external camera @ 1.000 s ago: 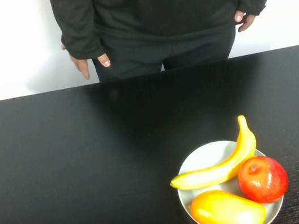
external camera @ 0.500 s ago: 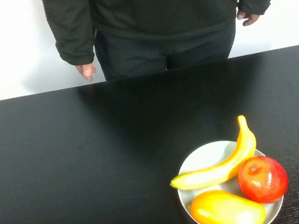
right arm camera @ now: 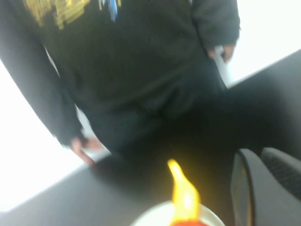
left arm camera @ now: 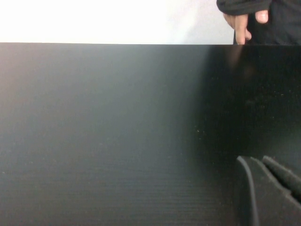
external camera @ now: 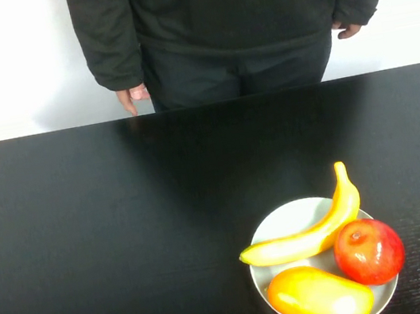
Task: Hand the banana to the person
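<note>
The banana [external camera: 311, 230] lies on a white plate [external camera: 278, 224] at the front right of the black table, its stem tip pointing away from me. Its tip also shows in the right wrist view [right arm camera: 182, 193]. The person [external camera: 228, 25] stands behind the far edge in a dark jacket, arms down, hands at the hips. Neither arm shows in the high view. My left gripper [left arm camera: 254, 160] hovers over bare table, fingers together and empty. My right gripper [right arm camera: 251, 153] is high above the table, still short of the plate, fingers together and empty.
A red apple [external camera: 368, 250] and an orange-yellow mango [external camera: 320, 296] share the plate with the banana. The table's far edge [external camera: 201, 104] runs just in front of the person. The person's hand [left arm camera: 242, 23] shows in the left wrist view.
The person has shifted slightly and both hands have moved at the hips. The fruit and the plate have not moved.
</note>
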Tool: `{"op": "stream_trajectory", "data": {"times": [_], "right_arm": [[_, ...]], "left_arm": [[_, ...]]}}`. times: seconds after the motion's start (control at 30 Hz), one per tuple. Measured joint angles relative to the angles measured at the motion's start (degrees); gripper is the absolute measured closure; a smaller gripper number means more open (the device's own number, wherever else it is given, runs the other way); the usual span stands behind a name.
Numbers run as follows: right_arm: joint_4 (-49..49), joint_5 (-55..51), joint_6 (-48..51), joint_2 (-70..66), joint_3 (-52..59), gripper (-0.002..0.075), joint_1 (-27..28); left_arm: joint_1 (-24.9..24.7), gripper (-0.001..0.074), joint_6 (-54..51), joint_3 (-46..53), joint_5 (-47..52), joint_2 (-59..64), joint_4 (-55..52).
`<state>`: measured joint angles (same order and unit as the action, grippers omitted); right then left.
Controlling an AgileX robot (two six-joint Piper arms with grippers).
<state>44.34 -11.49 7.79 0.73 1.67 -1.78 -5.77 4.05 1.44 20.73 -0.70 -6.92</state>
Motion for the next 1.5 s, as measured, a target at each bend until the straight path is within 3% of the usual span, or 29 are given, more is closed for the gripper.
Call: {"op": "stream_trajectory", "data": {"times": [0.23,0.4,0.73,0.9,1.0,1.23,1.37,1.5], "right_arm": [[7.39,2.96,0.0,0.0,0.0,0.0736,0.0],[8.77,-5.37,0.0,-3.14,-3.01,0.0736,0.0],[-10.78,-39.09,-2.49,-36.72,-28.08,0.0736,0.0],[-18.52,-46.64,-2.13,-52.94,-39.86,0.0736,-0.29],[-22.0,-47.56,0.22,-60.55,-46.46,0.0736,-3.52],[-32.45,-47.6,8.54,-78.32,-62.66,0.0716,-20.31],[-36.45,-47.6,23.22,-86.18,-68.36,0.0605,-28.83],[-36.6,-46.86,40.52,-91.64,-69.59,0.0467,-32.25]], "left_arm": [[0.0,0.0739,0.0,0.0,0.0,0.0,0.0],[0.0,0.0739,0.0,0.0,0.0,0.0,0.0],[0.0,0.0738,0.0,0.0,0.0,0.0,0.0],[0.0,0.0739,0.0,0.0,0.0,0.0,0.0],[0.0,0.0739,0.0,0.0,0.0,0.0,0.0],[0.0,0.0739,0.0,0.0,0.0,0.0,0.0],[0.0,0.0739,0.0,0.0,0.0,0.0,0.0],[0.0,0.0739,0.0,0.0,0.0,0.0,0.0]]}}
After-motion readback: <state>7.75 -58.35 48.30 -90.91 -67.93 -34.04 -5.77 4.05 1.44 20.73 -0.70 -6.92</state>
